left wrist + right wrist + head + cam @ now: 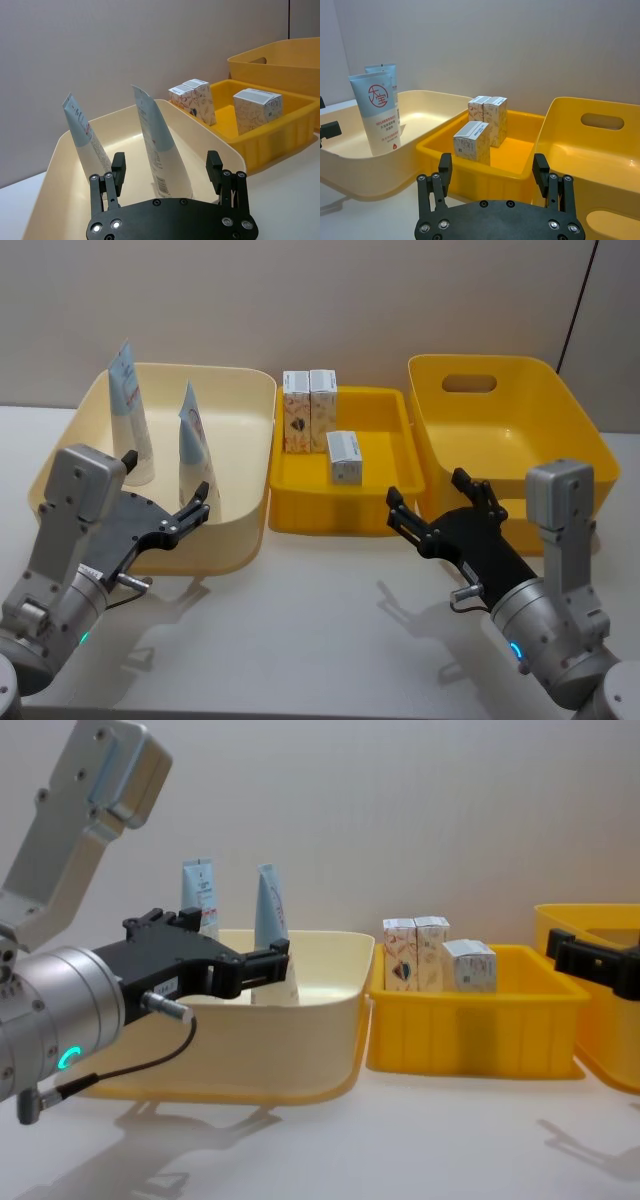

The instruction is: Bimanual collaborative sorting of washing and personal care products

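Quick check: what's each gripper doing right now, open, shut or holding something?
Left gripper: open, holding nothing, at the cream bin's near side.
Right gripper: open, holding nothing, in front of the yellow tray.

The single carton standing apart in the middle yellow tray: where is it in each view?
Head view: single carton, centre, toward the yellow tray's front.
Left wrist view: carton, apart from the carton pair.
Right wrist view: carton nearer the camera than the pair.
Chest view: carton right of centre, right of the pair.
Shared landmark: the carton pair.
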Controlling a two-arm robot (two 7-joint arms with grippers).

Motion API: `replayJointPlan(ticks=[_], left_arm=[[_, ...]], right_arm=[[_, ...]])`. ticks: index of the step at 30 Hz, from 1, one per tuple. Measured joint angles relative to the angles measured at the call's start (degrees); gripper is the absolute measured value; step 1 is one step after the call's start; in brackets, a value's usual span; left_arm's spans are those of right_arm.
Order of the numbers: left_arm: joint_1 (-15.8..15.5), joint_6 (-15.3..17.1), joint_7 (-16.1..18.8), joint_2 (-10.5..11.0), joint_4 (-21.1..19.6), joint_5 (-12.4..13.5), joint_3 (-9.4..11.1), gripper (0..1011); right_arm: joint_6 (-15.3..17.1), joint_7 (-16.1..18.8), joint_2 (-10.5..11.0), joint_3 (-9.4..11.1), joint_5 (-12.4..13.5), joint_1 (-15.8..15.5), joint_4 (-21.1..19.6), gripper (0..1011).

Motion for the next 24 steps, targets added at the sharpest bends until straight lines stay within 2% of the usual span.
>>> replayJointPlan(ticks=[24], left_arm=[[0.0,0.0,0.0,0.0,0.0,0.0,0.0,1003]], right_arm=[[0.0,0.0,0.0,0.0,0.0,-0.01,0.0,1001]])
